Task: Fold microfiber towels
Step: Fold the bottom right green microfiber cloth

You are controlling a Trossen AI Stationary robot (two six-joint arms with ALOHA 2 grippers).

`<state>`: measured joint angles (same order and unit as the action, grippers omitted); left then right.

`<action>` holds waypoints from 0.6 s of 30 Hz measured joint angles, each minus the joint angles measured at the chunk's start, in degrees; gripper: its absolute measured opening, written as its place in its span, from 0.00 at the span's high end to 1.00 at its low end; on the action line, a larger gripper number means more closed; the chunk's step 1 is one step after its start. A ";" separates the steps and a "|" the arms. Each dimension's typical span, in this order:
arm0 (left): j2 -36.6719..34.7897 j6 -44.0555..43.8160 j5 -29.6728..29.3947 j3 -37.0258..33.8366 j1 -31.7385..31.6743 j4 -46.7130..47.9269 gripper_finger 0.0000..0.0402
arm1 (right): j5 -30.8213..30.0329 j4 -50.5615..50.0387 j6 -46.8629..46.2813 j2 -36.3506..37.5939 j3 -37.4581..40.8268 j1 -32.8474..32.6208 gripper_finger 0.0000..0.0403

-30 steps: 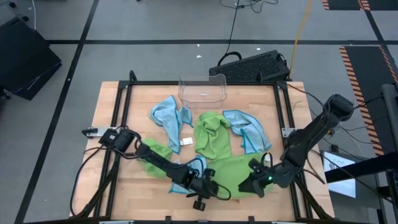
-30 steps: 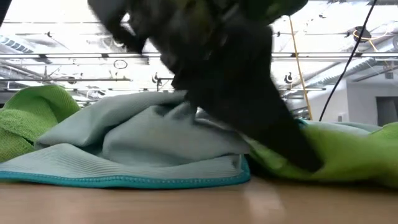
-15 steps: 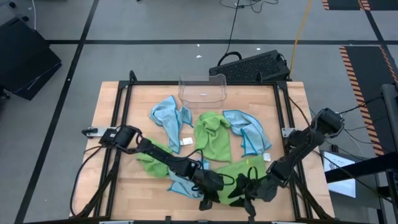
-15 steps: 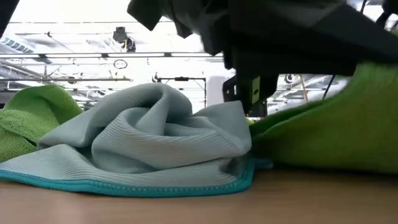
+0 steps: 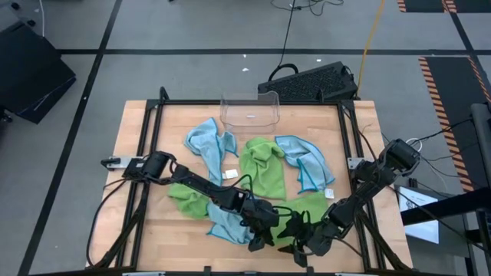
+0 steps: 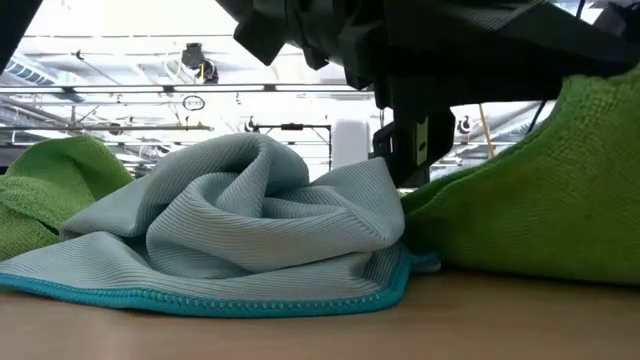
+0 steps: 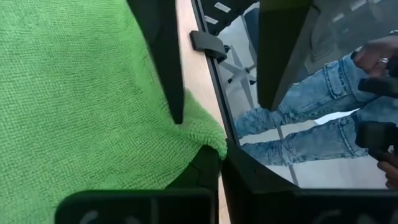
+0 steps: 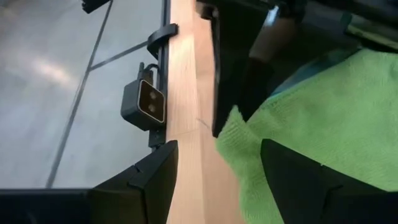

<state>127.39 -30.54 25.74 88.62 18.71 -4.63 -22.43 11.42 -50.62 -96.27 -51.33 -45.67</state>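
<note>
A: What did the left gripper [image 5: 267, 230] do?
B: Its fingers were pinched on the green towel [image 5: 295, 217] at the front table [image 5: 130, 123] edge.
A: And the right gripper [image 5: 303, 238]?
B: Just beside it, spread around the same corner. A blue towel [image 6: 240, 225] lay crumpled nearby.

Pretty even overhead light on the table [image 5: 134, 123], soft shadows only. Low view is badly backlit: blown-out ceiling lights [image 6: 120, 60], and the arms [image 6: 420, 40] go near-black and fuzzy up close. Blue towel [image 6: 240, 230] stays sharp. Floor [image 8: 50, 68] has some glare.
</note>
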 joint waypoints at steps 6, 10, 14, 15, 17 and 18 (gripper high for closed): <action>0.00 -0.03 -0.03 0.00 -0.27 -2.26 0.98 | -0.44 -1.35 4.52 0.00 0.00 0.36 0.44; 0.00 0.00 -0.11 0.00 -0.27 -4.18 0.99 | -1.08 -1.45 7.53 0.00 0.00 1.48 0.46; 0.00 0.00 -0.25 0.00 -0.47 -4.03 0.98 | 2.44 -1.32 9.71 -0.09 0.00 2.96 0.52; 0.00 0.03 -0.27 0.00 -0.48 -4.00 0.99 | 3.39 -1.19 10.03 -0.17 -0.01 3.34 0.55; 0.00 0.28 -0.33 0.00 -0.67 -3.96 0.99 | 4.70 -1.25 11.29 -0.22 -0.02 3.73 0.60; 0.00 0.44 -0.37 0.00 -0.69 -3.88 0.99 | 4.92 -1.25 11.77 -0.22 -0.02 3.92 0.63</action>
<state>127.39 -30.10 25.37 88.62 18.01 -8.51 -17.52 10.17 -38.85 -96.49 -51.36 -41.75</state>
